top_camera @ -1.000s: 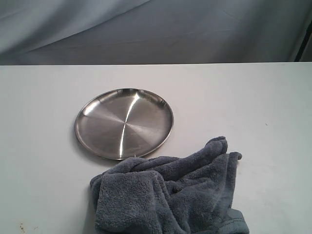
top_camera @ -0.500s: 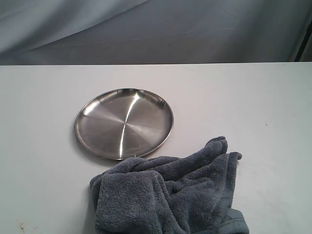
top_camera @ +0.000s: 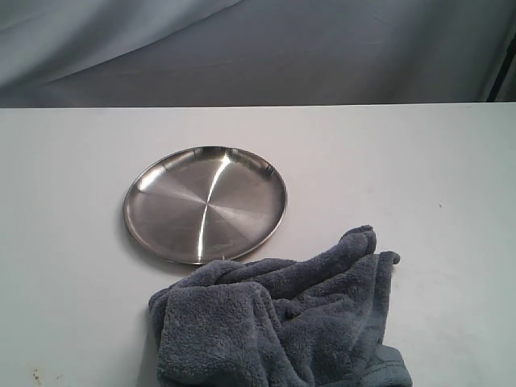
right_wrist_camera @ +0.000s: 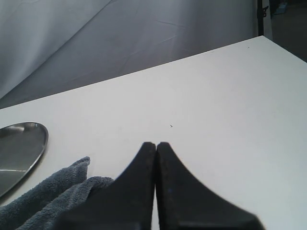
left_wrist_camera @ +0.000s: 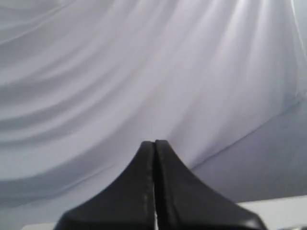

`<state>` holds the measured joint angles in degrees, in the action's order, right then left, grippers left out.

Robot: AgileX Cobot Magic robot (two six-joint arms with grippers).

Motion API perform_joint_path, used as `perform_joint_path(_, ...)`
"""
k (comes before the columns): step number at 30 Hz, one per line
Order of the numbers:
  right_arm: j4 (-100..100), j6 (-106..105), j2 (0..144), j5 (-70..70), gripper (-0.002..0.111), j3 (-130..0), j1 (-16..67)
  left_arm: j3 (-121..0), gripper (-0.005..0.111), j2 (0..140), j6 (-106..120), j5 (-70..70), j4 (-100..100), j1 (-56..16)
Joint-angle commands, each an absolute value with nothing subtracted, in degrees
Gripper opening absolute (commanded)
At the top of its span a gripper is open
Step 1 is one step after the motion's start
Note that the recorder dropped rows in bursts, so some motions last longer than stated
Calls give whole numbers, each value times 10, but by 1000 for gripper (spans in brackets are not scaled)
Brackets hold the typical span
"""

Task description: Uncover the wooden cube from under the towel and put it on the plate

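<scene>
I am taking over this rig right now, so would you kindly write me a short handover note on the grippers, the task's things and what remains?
Left gripper: shut, holding nothing, facing the backdrop; it is out of the exterior view.
Right gripper: shut, holding nothing, above the table beside the towel's edge.
Towel: bunched in a heap, its edge reaching the plate's rim.
Plate: bare, nothing on it.
Wooden cube: not visible in any view, presumably under the towel.
Done: nothing yet.
Left: pull the towel aside, grasp the cube, set it on the plate.
</scene>
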<state>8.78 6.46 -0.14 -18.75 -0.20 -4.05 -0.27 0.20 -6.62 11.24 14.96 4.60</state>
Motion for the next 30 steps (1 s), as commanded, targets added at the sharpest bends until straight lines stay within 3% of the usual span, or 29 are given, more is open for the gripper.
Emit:
perform_joint_path(1,82,61,0,-187,0,0,-40,0,0,0,-221,196,153,44)
perform_joint_path(11,82,61,0,-187,0,0,-40,0,0,0,-309,209,153,44)
perform_joint_path(13,82,61,0,-187,0,0,-40,-13,0,0,-403,151,161,44)
perform_joint_path(14,82,61,0,-187,0,0,-40,-60,0,0,-496,51,218,44)
perform_joint_path(17,82,61,0,-187,0,0,-40,-147,0,16,-501,-31,331,44)
perform_joint_path(21,82,61,0,-187,0,0,-40,-245,0,108,-365,-120,311,44)
perform_joint_path(26,82,61,0,-187,0,0,-40,-323,0,262,107,-308,-62,44)
perform_joint_path(30,82,61,0,-187,0,0,-40,-371,0,363,298,-410,-269,44)
